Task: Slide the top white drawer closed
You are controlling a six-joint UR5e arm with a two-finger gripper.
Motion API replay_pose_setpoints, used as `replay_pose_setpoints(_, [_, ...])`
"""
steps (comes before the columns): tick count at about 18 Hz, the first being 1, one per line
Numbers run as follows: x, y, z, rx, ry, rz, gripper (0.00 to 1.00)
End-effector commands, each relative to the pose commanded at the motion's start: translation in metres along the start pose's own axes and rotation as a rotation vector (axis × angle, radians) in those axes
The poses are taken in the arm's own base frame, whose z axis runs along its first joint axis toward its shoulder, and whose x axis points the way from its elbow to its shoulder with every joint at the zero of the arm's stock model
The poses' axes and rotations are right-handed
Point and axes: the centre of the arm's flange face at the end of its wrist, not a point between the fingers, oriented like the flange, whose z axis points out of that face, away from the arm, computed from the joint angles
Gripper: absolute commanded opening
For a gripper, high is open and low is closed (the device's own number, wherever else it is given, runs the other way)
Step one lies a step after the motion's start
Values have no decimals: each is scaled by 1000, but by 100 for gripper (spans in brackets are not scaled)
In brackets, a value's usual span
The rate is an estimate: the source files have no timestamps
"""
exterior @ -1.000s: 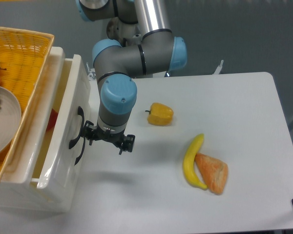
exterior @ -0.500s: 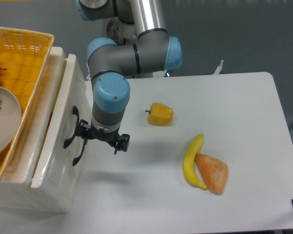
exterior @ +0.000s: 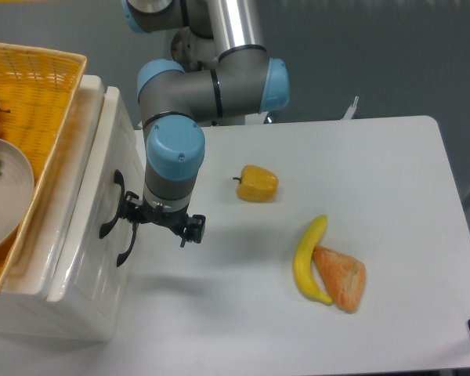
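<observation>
At the left of the frame, the gripper point(exterior: 158, 223) presses the top white drawer point(exterior: 90, 207) nearly shut. Its fingers look spread, holding nothing. One last short push left should seat it.

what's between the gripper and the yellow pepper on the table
Nothing: in the camera view the stretch from the gripper to the yellow pepper is bare white table.
</observation>
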Motion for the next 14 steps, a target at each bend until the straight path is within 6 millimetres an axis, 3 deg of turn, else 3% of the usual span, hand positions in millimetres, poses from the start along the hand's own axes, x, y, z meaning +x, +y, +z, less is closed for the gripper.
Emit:
replay_pose_setpoints(7, [-3,-1,1,0,2,-3,100])
replay_pose_setpoints(14, [-33,3,-9,24,-12,-4,100])
